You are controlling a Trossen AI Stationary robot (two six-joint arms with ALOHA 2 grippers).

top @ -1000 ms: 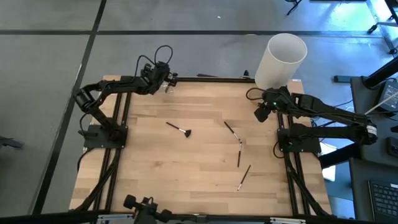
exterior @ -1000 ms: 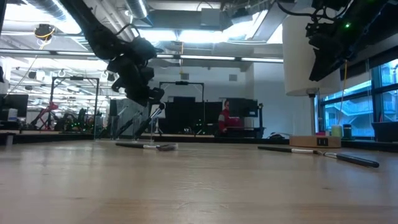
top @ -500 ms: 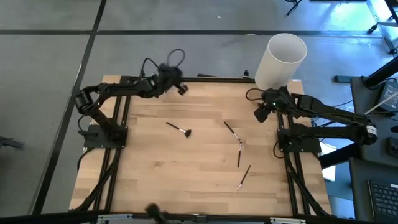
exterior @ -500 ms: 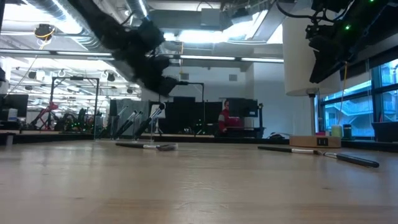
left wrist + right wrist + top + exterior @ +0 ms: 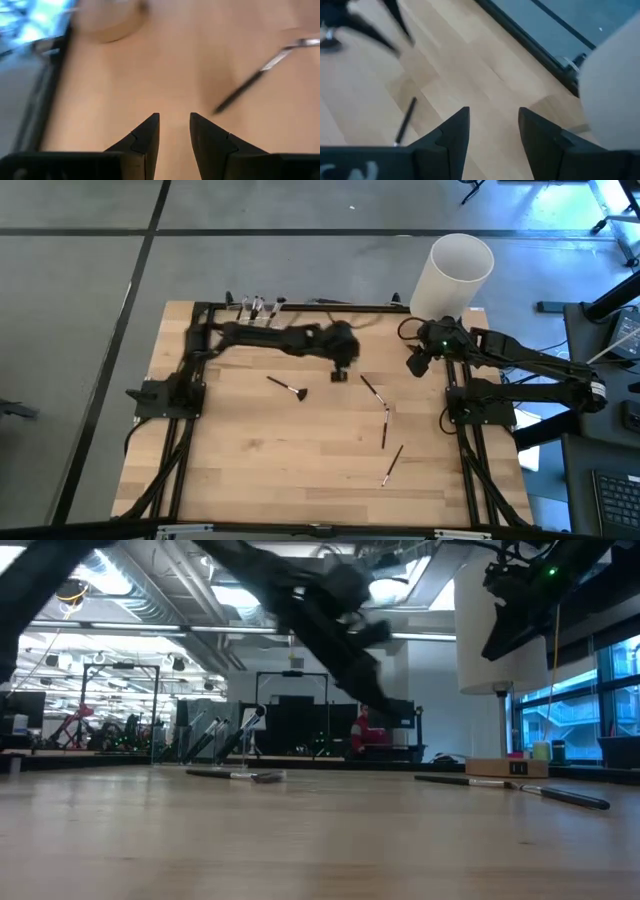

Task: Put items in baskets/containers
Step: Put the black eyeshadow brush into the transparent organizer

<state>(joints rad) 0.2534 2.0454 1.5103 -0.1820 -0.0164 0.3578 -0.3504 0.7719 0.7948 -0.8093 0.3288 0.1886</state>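
On my overhead feed the table [image 5: 250, 450] has changed most: my left arm has swung from the back-left corner out toward the centre, uncovering a row of clear cups [image 5: 255, 305] at the back edge with brushes in them. The white cylinder [image 5: 452, 275] and right gripper [image 5: 417, 363] haven't moved. Four brushes [image 5: 289, 388] lie loose. Only the wrist views show fingers: left gripper [image 5: 173, 131] slightly parted, empty; right gripper spread, empty.

I read this as a robotics lab: exposed ceiling ducts [image 5: 150, 585], strip lighting, equipment stands [image 5: 85, 705], a person [image 5: 360, 730] at monitors behind my wooden table [image 5: 300, 840].
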